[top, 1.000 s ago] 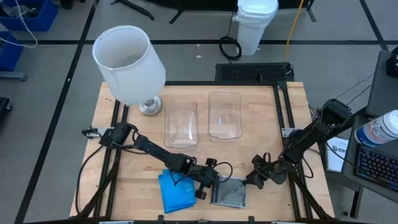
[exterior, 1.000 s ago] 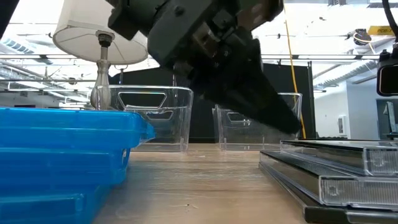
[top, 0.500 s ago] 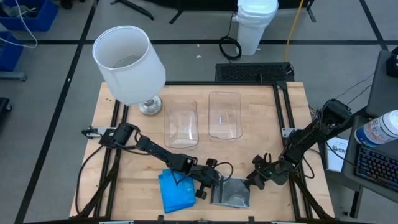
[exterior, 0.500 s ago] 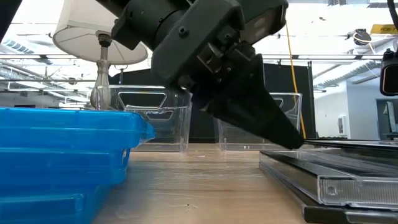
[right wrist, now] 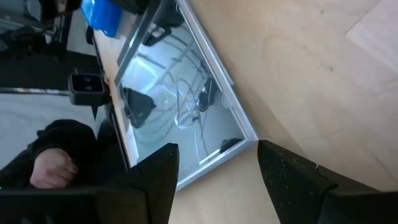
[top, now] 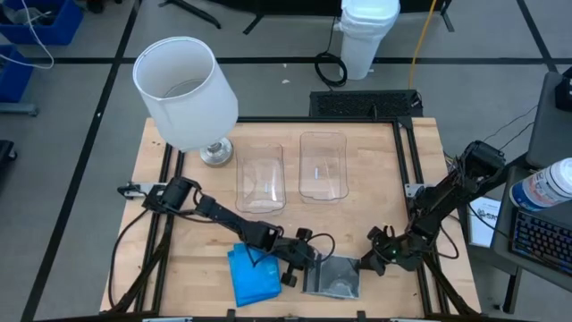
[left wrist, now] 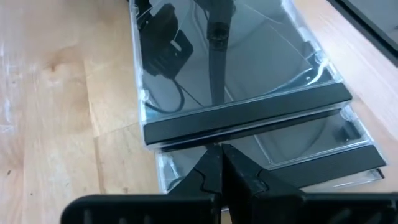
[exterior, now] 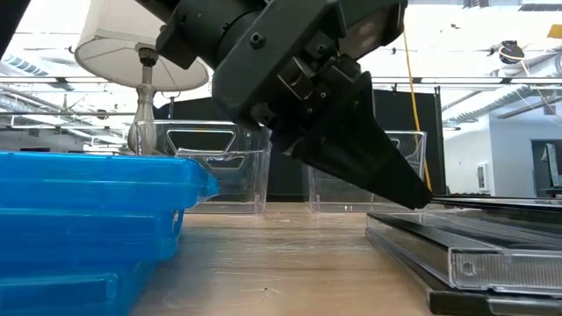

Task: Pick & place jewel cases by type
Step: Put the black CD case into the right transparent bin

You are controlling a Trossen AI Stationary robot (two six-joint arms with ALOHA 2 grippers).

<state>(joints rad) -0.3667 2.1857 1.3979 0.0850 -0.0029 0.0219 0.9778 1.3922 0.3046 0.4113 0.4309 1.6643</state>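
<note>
High view: grey cases [top: 333, 276] sit stacked at the table's front edge, blue cases [top: 251, 274] just to their left. Left gripper [top: 302, 260] is at the grey stack's left edge; right gripper [top: 369, 262] is at its right edge. Two tubs [top: 260, 179] stand empty farther back, well apart from both stacks. Judged: sorting has not begun; the step in hand is the first pick from the grey stack.

Low view: dark left gripper [exterior: 386, 175] points down at the top grey case [exterior: 492, 211], tip just above its edge.

Left wrist view: left fingers [left wrist: 214, 168] are pressed together, empty, touching or just off the top case's dark spine [left wrist: 249, 115].

Right wrist view: right fingers [right wrist: 292, 171] are spread wide, empty, with the stack's corner [right wrist: 239, 140] just beyond them.

Next move calls for the right gripper to advance and straddle the top case's edge alone, while the left steadies or lifts it.
</note>
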